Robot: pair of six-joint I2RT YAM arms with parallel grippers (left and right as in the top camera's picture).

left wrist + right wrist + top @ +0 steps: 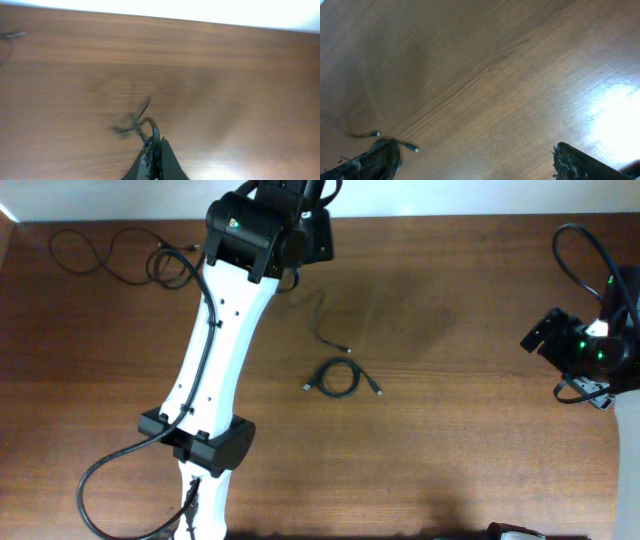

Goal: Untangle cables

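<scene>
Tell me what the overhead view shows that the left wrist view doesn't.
Only overhead: the coiled cable mid-table, the loose cables near a table corner, the white left arm and the right arm at the edge.
Only left wrist: the left end effector, shut and pinching a blurred strand at its tips.
Both: the wooden table, and probably that same strand, which overhead trails out from under the left wrist.

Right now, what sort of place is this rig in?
Probably a robotics lab bench: a bare wood-grain table, left arm and right arm mounted at it, and thin black cables laid out, one strand pinched in the left end effector.
</scene>
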